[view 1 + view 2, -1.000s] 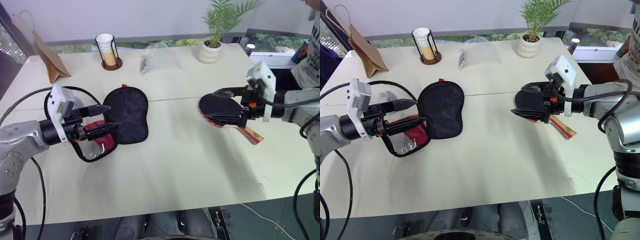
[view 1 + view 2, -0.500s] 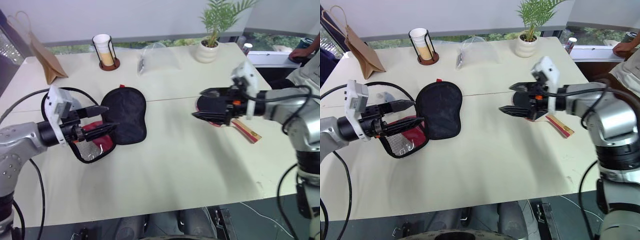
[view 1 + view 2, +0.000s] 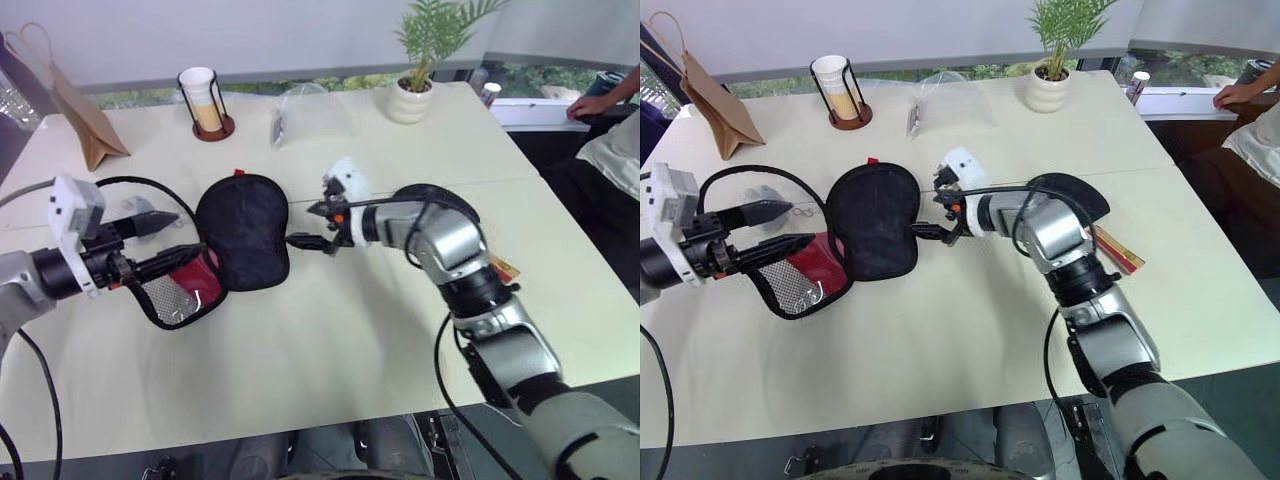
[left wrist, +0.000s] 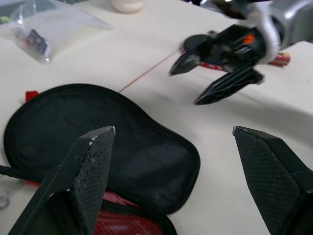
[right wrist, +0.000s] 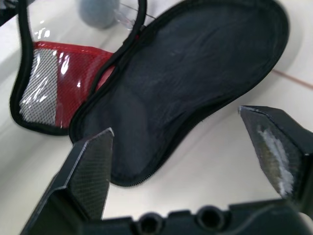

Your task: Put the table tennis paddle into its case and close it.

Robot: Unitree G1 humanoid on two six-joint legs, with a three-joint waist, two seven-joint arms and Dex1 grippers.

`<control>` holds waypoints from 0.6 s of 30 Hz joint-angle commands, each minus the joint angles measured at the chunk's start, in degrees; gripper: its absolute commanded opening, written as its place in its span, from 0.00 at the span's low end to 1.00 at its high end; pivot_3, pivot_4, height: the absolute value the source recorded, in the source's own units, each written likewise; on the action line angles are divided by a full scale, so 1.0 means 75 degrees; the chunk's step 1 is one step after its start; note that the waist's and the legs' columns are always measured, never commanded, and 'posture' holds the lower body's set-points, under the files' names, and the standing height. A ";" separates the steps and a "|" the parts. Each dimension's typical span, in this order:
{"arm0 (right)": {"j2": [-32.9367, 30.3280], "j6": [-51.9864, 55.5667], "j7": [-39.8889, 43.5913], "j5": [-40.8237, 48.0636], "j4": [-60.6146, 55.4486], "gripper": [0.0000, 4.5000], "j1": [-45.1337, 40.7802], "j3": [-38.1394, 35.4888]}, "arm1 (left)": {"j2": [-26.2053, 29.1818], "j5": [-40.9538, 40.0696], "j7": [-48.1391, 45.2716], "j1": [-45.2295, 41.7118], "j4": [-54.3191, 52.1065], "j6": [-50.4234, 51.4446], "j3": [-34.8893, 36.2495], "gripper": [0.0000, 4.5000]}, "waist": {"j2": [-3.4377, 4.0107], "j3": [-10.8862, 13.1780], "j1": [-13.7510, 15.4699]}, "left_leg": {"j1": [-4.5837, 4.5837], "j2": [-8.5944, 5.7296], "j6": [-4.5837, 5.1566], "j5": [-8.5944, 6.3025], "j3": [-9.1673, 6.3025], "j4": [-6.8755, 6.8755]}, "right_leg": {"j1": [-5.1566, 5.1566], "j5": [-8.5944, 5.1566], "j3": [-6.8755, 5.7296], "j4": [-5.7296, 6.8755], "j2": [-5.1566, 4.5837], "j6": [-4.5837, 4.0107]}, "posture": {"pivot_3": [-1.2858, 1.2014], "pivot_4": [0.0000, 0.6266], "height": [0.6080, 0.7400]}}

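The case (image 3: 865, 222) lay unzipped and spread flat on the pale surface (image 3: 940, 350), its black half folded toward the middle and its red, mesh-patched half (image 3: 800, 275) lying toward the robot's left. The right pincer (image 3: 930, 213) hovered just beside the black half's right-hand edge, its fingers spread wide and holding nothing; from the right wrist view the black half (image 5: 186, 83) sat directly ahead between the two fingertips (whether a tip touched the fabric I could not tell). The left pincer (image 3: 780, 228) was likewise wide and empty, poised over the red half of the case, with one finger above it and the other near its upper rim. The table tennis paddle (image 3: 1075, 200) rested on the surface behind the right forearm, well apart from both pincers, with its handle (image 3: 1118, 252) pointing toward the surface's right side. A paper bag (image 3: 710, 100), a cup in a wire holder (image 3: 835, 90) and a potted plant (image 3: 1055, 60) stood along the far edge.
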 commanded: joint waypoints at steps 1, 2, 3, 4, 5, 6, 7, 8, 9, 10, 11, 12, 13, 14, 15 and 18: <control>0.0503 -0.0359 -0.0033 -0.0298 0.0698 0.99 -0.0302 0.0117 | 0.0190 0.0051 -0.0149 0.0041 -0.0172 -0.0169 0.0316 0.89 | 0.0000 0.0000 -0.0012 | 0.0002 0.0001 -0.0002 0.0001 -0.0002 -0.0003 | -0.0001 0.0000 0.0000 0.0003 0.0003 0.0000 | 0.52 0.24 1.00; 0.0668 -0.0436 -0.0076 -0.0401 0.0935 0.99 -0.0341 0.0161 | 0.0194 0.0045 -0.0136 0.0029 -0.0178 -0.0158 0.0330 0.89 | 0.0001 0.0000 -0.0021 | 0.0004 0.0002 -0.0003 0.0002 -0.0003 -0.0005 | -0.0001 0.0000 0.0000 0.0006 0.0005 0.0000 | 0.52 0.24 1.00; 0.0831 -0.0498 -0.0045 -0.0487 0.1146 0.99 -0.0361 0.0239 | 0.0192 0.0038 -0.0106 -0.0005 -0.0188 -0.0144 0.0329 0.89 | 0.0001 0.0000 -0.0026 | 0.0005 0.0002 -0.0004 0.0003 -0.0003 -0.0005 | -0.0003 0.0000 0.0000 0.0011 0.0005 0.0000 | 0.52 0.24 1.00; 0.0939 -0.0551 0.0003 -0.0564 0.1296 0.99 -0.0381 0.0276 | 0.0191 0.0035 -0.0086 -0.0037 -0.0190 -0.0136 0.0322 0.89 | 0.0001 0.0001 -0.0029 | 0.0005 0.0002 -0.0006 0.0003 -0.0003 -0.0006 | -0.0004 0.0000 0.0000 0.0013 0.0006 0.0000 | 0.52 0.24 1.00; 0.1054 -0.0717 -0.0025 -0.0737 0.1530 0.99 -0.0392 0.0378 | 0.0184 0.0041 -0.0060 -0.0042 -0.0230 -0.0135 0.0312 0.89 | 0.0001 0.0001 -0.0030 | 0.0005 0.0003 -0.0007 0.0004 -0.0004 -0.0006 | -0.0005 0.0000 0.0000 0.0016 0.0007 0.0000 | 0.52 0.24 1.00; 0.1171 -0.0855 -0.0076 -0.0898 0.1790 0.99 -0.0406 0.0454 | 0.0181 0.0061 -0.0039 -0.0023 -0.0276 -0.0141 0.0308 0.89 | 0.0001 0.0001 -0.0034 | 0.0005 0.0003 -0.0008 0.0005 -0.0005 -0.0006 | -0.0006 0.0001 0.0000 0.0018 0.0007 0.0000 | 0.52 0.24 1.00; 0.1282 -0.0972 -0.0123 -0.1005 0.2031 0.99 -0.0425 0.0462 | 0.0178 0.0071 -0.0023 -0.0003 -0.0314 -0.0142 0.0311 0.89 | 0.0002 0.0001 -0.0038 | 0.0006 0.0003 -0.0008 0.0005 -0.0005 -0.0006 | -0.0006 0.0001 0.0000 0.0019 0.0008 0.0000 | 0.52 0.24 1.00; 0.1363 -0.1056 -0.0140 -0.1082 0.2205 0.99 -0.0443 0.0449 | 0.0175 0.0077 -0.0012 0.0011 -0.0338 -0.0141 0.0315 0.89 | 0.0002 0.0001 -0.0040 | 0.0006 0.0003 -0.0010 0.0006 -0.0005 -0.0007 | -0.0007 0.0001 -0.0001 0.0019 0.0008 0.0001 | 0.52 0.24 1.00; 0.1427 -0.1126 -0.0130 -0.1135 0.2333 0.99 -0.0464 0.0418 | 0.0174 0.0069 0.0002 0.0014 -0.0359 -0.0126 0.0329 0.89 | 0.0002 0.0001 -0.0042 | 0.0006 0.0003 -0.0011 0.0006 -0.0006 -0.0007 | -0.0007 0.0001 -0.0001 0.0020 0.0009 0.0001 | 0.52 0.24 1.00; 0.1525 -0.1167 -0.0121 -0.1162 0.2460 0.99 -0.0476 0.0386 | 0.0164 0.0037 0.0033 0.0027 -0.0401 -0.0093 0.0376 0.89 | 0.0002 0.0001 -0.0044 | 0.0008 0.0003 -0.0014 0.0008 -0.0006 -0.0007 | -0.0005 0.0001 -0.0001 0.0020 0.0009 0.0002 | 0.52 0.24 1.00; 0.1644 -0.1153 -0.0111 -0.1153 0.2563 0.99 -0.0489 0.0335 | 0.0155 0.0018 0.0056 0.0061 -0.0453 -0.0068 0.0425 0.89 | 0.0001 0.0001 -0.0045 | 0.0009 0.0002 -0.0016 0.0009 -0.0007 -0.0008 | -0.0005 0.0002 -0.0001 0.0021 0.0009 0.0001 | 0.52 0.24 1.00; 0.1745 -0.1161 -0.0113 -0.1170 0.2649 0.99 -0.0498 0.0305 | 0.0146 0.0003 0.0076 0.0097 -0.0499 -0.0046 0.0468 0.89 | 0.0001 0.0000 -0.0048 | 0.0012 0.0003 -0.0020 0.0012 -0.0010 -0.0009 | -0.0004 0.0002 -0.0001 0.0022 0.0011 0.0001 | 0.52 0.24 1.00; 0.1843 -0.1194 -0.0137 -0.1221 0.2744 0.99 -0.0504 0.0311 | 0.0131 -0.0008 0.0102 0.0138 -0.0538 -0.0026 0.0506 0.89 | 0.0000 0.0000 -0.0055 | 0.0013 0.0003 -0.0021 0.0012 -0.0011 -0.0009 | -0.0003 0.0002 -0.0001 0.0023 0.0012 0.0000 | 0.52 0.24 1.00; 0.1903 -0.1230 -0.0146 -0.1278 0.2814 0.99 -0.0509 0.0311 | 0.0120 -0.0016 0.0124 0.0169 -0.0567 -0.0015 0.0528 0.89 | 0.0000 -0.0001 -0.0070 | 0.0016 0.0004 -0.0023 0.0013 -0.0013 -0.0011 | -0.0003 0.0002 -0.0001 0.0025 0.0013 0.0000 | 0.52 0.24 1.00; 0.1953 -0.1275 -0.0164 -0.1352 0.2887 0.99 -0.0519 0.0324 | 0.0113 -0.0024 0.0142 0.0190 -0.0590 -0.0005 0.0541 0.89 | 0.0001 -0.0001 -0.0100 | 0.0020 0.0005 -0.0024 0.0014 -0.0013 -0.0014 | -0.0001 0.0002 -0.0001 0.0027 0.0014 0.0000 | 0.52 0.24 1.00; 0.2087 -0.1441 -0.0168 -0.1643 0.3083 0.99 -0.0502 0.0515 | 0.0084 -0.0042 0.0212 0.0245 -0.0682 0.0012 0.0553 0.89 | 0.0000 -0.0002 -0.0207 | 0.0023 0.0005 -0.0030 0.0017 -0.0018 -0.0019 | 0.0000 0.0001 -0.0002 0.0034 0.0016 -0.0002 | 0.52 0.24 1.00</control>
